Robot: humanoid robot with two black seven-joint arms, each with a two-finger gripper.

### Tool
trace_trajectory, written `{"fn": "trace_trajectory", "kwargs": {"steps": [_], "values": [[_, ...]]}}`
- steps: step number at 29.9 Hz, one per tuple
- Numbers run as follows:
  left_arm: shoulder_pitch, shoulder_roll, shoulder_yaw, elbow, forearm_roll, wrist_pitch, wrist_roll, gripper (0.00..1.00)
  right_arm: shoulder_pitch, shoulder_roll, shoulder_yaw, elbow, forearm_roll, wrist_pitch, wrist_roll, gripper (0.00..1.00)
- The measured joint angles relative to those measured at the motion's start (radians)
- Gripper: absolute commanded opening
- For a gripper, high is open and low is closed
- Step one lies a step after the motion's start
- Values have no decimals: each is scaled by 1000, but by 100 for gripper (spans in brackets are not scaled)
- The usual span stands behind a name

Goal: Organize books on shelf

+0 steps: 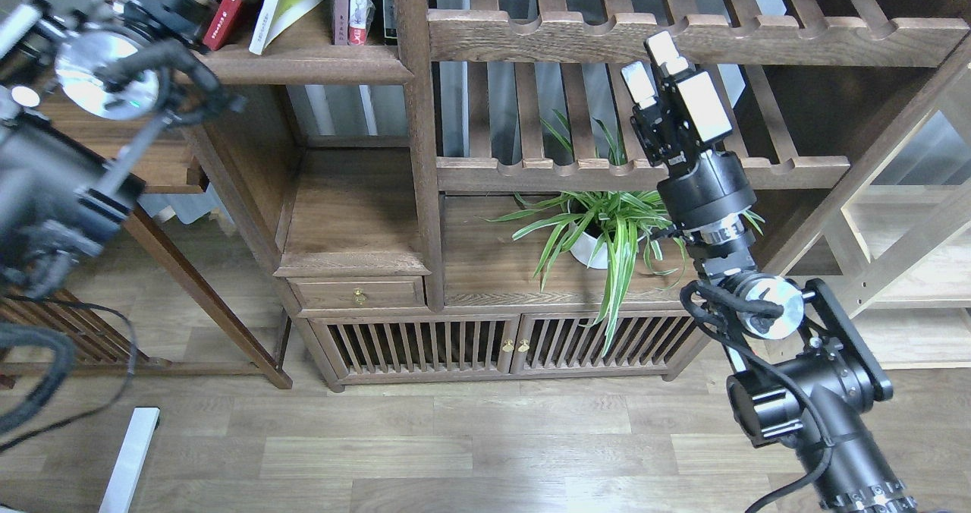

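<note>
Several books at top left on the shelf [303, 64], a dark-brown board with a rounded front lip: a red-covered book [223, 21] leaning hard to the left, tucked against the black wrist of the left arm; just right of it a white-and-yellow-green book [284, 1] tilted the same way, its white edge facing out; farther right, upright against the bookcase post, slim books with maroon and red-and-white spines [350, 4]. Left gripper cut off by the top edge near the red book, fingers out of sight, so no telling whether apart or together. Right gripper [652, 65] raised in front of the slatted racks [683, 35] with scalloped front rails, well apart from the books, its two pale fingertips held wide apart, nothing between them. Below the lower rack, a spider plant in a white pot [588, 251] on the bookcase's wide lower board. Under that, a small drawer with a brass knob [359, 296] and two slatted cabinet doors [504, 342]. Wood-plank floor [425, 452] in front of the bookcase.
</note>
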Motion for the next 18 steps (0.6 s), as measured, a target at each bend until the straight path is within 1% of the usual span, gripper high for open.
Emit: {"fn": "trace_trajectory", "kwargs": {"steps": [3,7,10,18], "values": [[67,-68,9,-34,48,0,6,98,0,14,0,0,-1,0,0,85],[135,-141,11,-44,102,0,9,98,19,27,0,0,-4,0,0,85],[165,-161,16,-44,110,0,12,99,36,30,0,0,-6,0,0,85],[219,-167,41,-42,110,0,13,99,52,32,0,0,-7,0,5,85]]}}
